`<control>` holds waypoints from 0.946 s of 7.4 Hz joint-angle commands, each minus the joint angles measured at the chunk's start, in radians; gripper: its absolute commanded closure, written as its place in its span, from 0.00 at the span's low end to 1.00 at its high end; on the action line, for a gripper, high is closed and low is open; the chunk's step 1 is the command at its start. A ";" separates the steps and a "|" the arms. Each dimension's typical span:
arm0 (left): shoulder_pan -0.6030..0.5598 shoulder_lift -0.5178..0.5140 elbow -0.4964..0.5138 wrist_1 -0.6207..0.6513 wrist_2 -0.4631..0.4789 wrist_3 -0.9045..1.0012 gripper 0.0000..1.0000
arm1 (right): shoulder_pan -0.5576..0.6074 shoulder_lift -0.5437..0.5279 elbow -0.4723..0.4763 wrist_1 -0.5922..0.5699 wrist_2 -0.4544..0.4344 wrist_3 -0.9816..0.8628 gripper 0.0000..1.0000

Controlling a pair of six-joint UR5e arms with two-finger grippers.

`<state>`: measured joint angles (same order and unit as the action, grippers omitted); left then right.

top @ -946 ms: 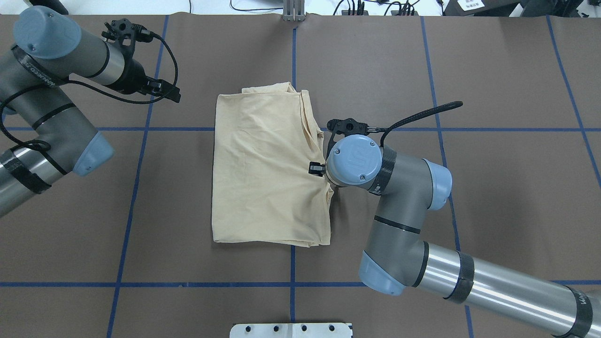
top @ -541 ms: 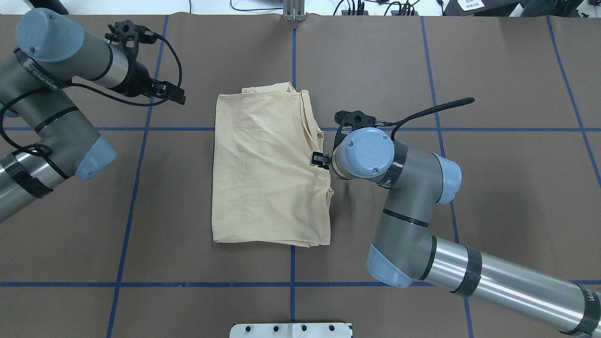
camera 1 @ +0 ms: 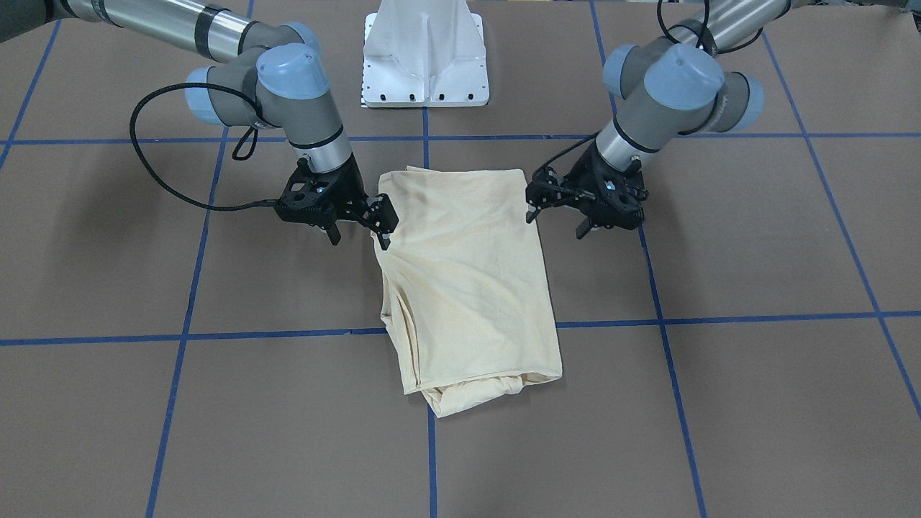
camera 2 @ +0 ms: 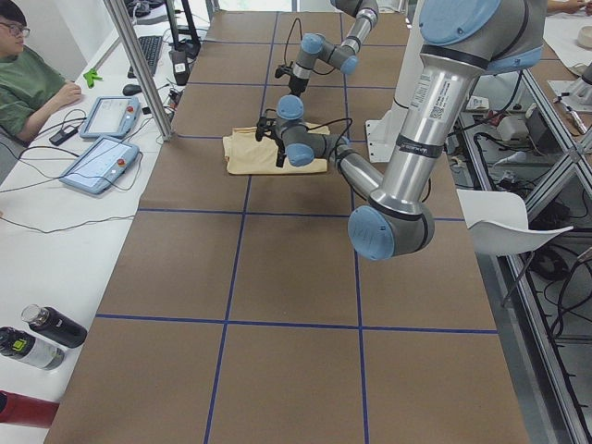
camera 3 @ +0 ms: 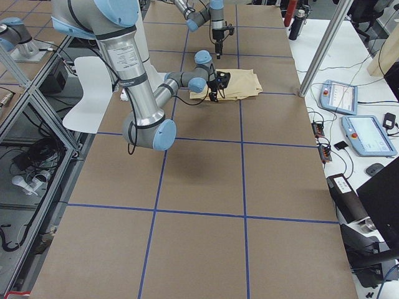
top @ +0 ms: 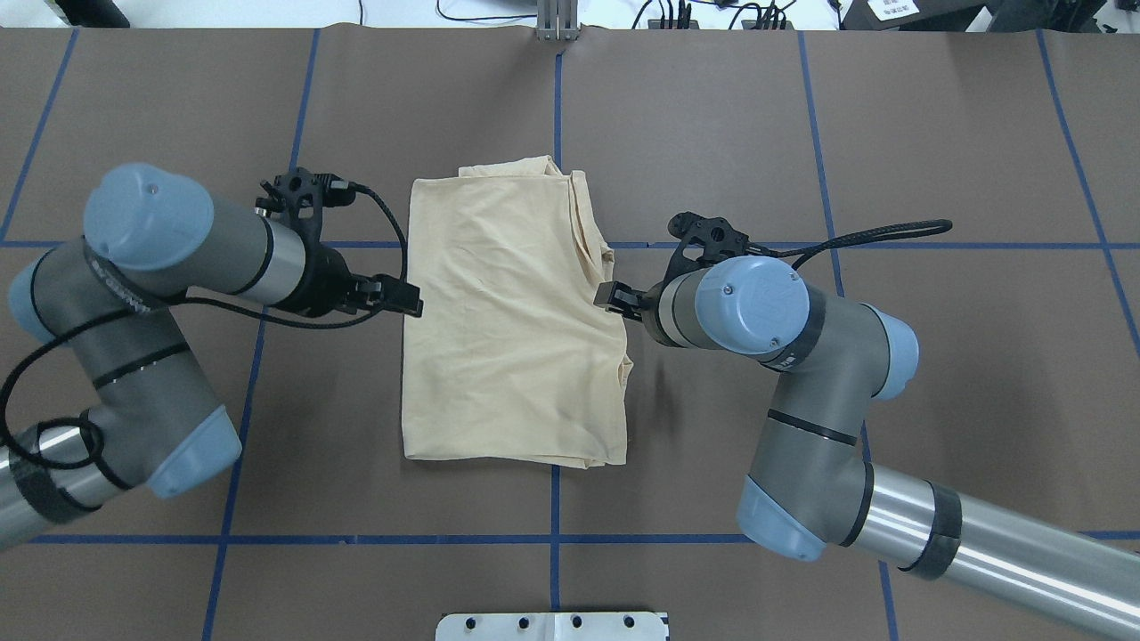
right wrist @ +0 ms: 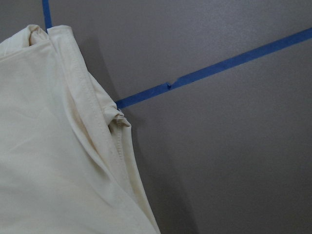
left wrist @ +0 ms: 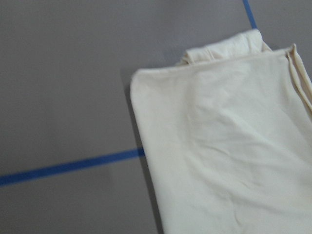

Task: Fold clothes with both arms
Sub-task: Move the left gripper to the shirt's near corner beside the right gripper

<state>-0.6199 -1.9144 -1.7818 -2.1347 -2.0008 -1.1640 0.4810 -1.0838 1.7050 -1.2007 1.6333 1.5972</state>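
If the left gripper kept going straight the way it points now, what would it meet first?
Probably the side edge of the T-shirt; the left gripper points at it, tilted down. Depth is unclear: it might touch the table first.

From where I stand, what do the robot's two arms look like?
The left arm and right arm match: silver-grey tubes with rounded light blue joint caps, black bands, and black two-finger jaws at the tips. A black cable loops out beside each wrist.
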 commanded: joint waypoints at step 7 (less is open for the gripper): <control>0.232 0.072 -0.044 0.007 0.159 -0.276 0.57 | -0.016 -0.031 0.031 0.003 -0.003 0.015 0.00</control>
<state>-0.3914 -1.8458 -1.8295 -2.1289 -1.8416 -1.4383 0.4657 -1.1152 1.7367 -1.1968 1.6306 1.6121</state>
